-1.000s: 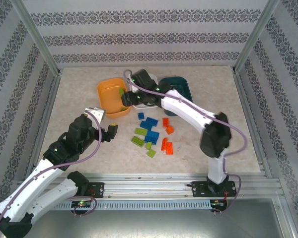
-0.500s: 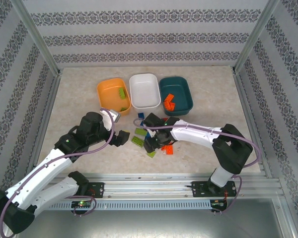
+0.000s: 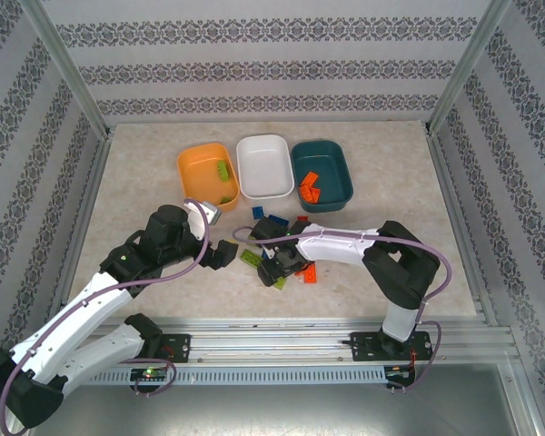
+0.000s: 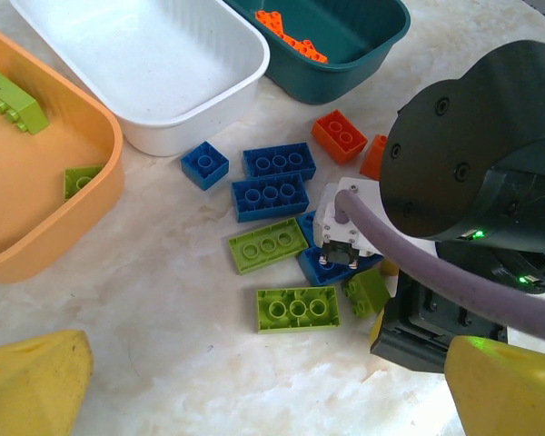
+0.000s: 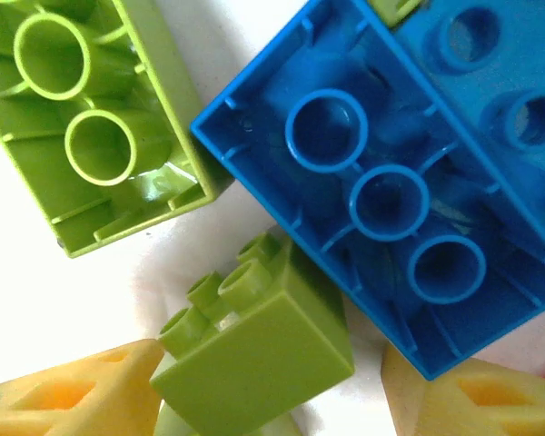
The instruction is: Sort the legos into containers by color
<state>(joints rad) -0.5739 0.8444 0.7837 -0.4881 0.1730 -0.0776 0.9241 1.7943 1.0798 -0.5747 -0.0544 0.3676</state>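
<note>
Lime brick (image 5: 254, 350) lies low in the right wrist frame between my right gripper's (image 5: 272, 395) spread fingers (image 5: 64, 391), unpinched, lined up, I judge, for the orange tub (image 3: 200, 173) upper left in the top view, which holds green ones; left gripper (image 4: 272, 391) hangs open, empty.

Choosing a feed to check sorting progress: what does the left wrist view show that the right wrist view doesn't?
Left wrist: the orange tub with two green legos, the white tub, the teal tub with orange-red legos. Right wrist: the right gripper open either side of a tipped small green lego. Both: that lego and the blue lego beside it.
</note>
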